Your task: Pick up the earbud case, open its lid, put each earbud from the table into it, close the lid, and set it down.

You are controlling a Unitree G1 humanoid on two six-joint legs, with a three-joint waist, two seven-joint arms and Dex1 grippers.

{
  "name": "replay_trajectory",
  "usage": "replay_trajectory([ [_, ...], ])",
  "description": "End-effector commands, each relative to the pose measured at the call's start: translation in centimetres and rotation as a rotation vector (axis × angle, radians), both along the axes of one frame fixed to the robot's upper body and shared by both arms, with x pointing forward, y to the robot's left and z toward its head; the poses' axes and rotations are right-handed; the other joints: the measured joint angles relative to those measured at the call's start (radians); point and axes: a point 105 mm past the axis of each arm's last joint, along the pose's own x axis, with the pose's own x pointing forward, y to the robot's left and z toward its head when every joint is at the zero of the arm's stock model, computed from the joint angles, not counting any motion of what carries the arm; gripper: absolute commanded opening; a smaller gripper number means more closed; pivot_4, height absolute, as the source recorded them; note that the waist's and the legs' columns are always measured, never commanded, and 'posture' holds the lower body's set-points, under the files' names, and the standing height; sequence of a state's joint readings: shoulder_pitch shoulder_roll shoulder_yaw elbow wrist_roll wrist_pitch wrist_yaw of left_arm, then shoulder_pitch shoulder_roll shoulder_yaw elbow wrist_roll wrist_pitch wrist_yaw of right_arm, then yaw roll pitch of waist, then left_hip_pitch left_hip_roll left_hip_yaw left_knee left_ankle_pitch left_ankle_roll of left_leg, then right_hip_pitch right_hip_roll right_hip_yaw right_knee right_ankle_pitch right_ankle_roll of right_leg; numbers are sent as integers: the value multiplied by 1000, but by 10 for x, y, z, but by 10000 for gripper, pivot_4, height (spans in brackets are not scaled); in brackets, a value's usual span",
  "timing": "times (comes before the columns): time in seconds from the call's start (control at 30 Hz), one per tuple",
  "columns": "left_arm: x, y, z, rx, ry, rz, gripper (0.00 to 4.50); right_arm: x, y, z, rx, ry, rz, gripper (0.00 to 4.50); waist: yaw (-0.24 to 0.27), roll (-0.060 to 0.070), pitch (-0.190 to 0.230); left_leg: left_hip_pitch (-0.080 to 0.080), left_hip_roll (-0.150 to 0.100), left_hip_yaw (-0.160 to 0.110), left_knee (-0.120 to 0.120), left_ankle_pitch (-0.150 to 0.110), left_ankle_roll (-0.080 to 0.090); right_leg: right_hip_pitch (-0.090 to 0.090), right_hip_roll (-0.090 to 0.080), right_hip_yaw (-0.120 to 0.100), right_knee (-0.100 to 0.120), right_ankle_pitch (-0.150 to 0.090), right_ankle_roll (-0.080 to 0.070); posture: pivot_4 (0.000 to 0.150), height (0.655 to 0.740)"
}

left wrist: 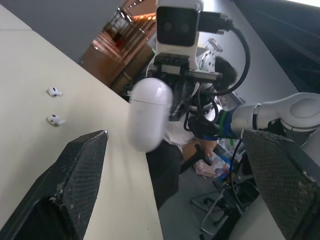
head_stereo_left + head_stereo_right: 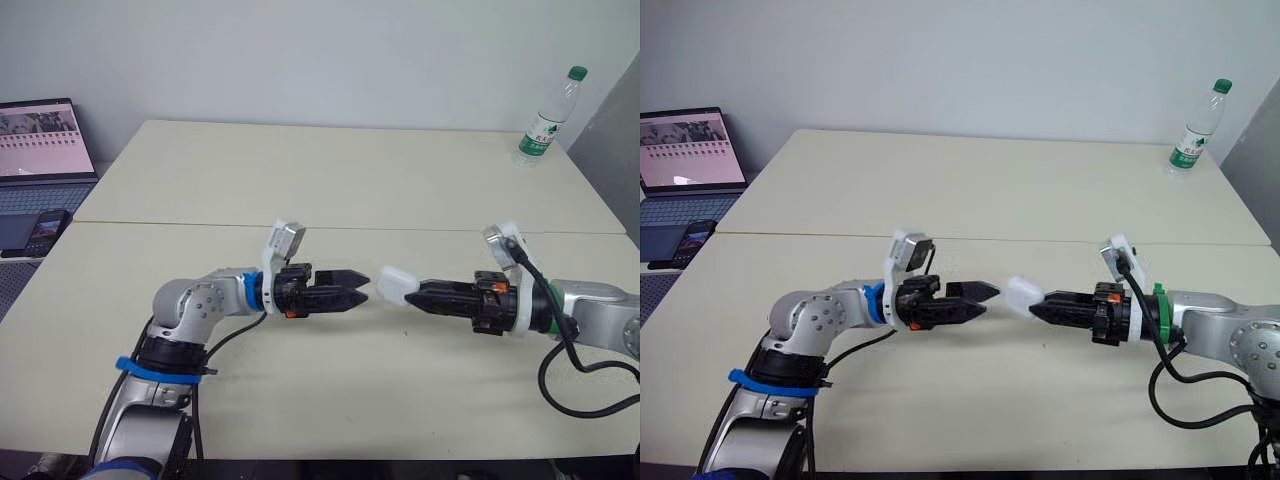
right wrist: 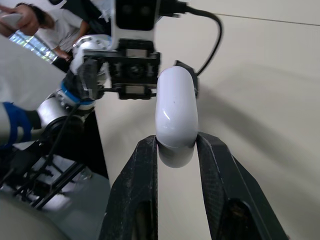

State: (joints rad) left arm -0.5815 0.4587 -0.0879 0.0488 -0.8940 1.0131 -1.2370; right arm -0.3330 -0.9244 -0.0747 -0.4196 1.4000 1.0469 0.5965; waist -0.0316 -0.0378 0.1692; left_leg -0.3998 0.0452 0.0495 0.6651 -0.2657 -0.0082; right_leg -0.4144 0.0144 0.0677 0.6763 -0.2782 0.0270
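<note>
Glossy white pill-shaped earbud case [image 2: 397,285] hangs above the pale cream desk [image 2: 300,180], pinched at one end by the right claw [image 3: 176,146] reaching in from 3 o'clock. At its 9 o'clock the left claw [image 2: 357,289] gapes wide and empty, just short of the free end (presumably the lid). Best to hold the right pinch firm, nip only that cap, and swing it along its hinge. Two small white earbuds [image 1: 54,91] lie on the desk.

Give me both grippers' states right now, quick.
The left gripper: open, holding nothing.
The right gripper: shut on the earbud case.
</note>
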Motion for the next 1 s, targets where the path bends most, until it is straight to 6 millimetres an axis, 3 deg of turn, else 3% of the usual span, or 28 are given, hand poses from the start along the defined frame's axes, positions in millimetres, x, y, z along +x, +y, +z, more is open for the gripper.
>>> replay_trajectory([
  [0.03,-2,0,5,-4,-39,-45,44927,-9,6,8,-3,-40,85,7389,0,0,0,0,0,0,0,0,0,0,0,0,0,0,0,1500,7362],
  [0.33,-5,-5,1,-6,-36,-73,44927,-7,21,12,-4,-82,121,7389,0,0,0,0,0,0,0,0,0,-1,0,0,1,0,0,1500,7362],
  [0.73,-6,-6,3,-17,-47,-87,44927,-4,19,11,-13,-93,101,7389,0,0,0,0,0,0,0,0,0,-1,-1,0,1,0,0,1500,7362],
  [0.83,-6,-7,3,-19,-47,-91,39152,-4,19,11,-9,-91,101,7389,0,0,0,-1,0,0,0,0,0,-1,-1,0,1,0,0,1500,7362],
  [1.0,-9,-7,4,-24,-45,-104,22817,-2,19,13,-3,-95,88,7389,0,0,0,0,0,0,0,0,0,-1,-1,0,1,0,0,1500,7362],
])
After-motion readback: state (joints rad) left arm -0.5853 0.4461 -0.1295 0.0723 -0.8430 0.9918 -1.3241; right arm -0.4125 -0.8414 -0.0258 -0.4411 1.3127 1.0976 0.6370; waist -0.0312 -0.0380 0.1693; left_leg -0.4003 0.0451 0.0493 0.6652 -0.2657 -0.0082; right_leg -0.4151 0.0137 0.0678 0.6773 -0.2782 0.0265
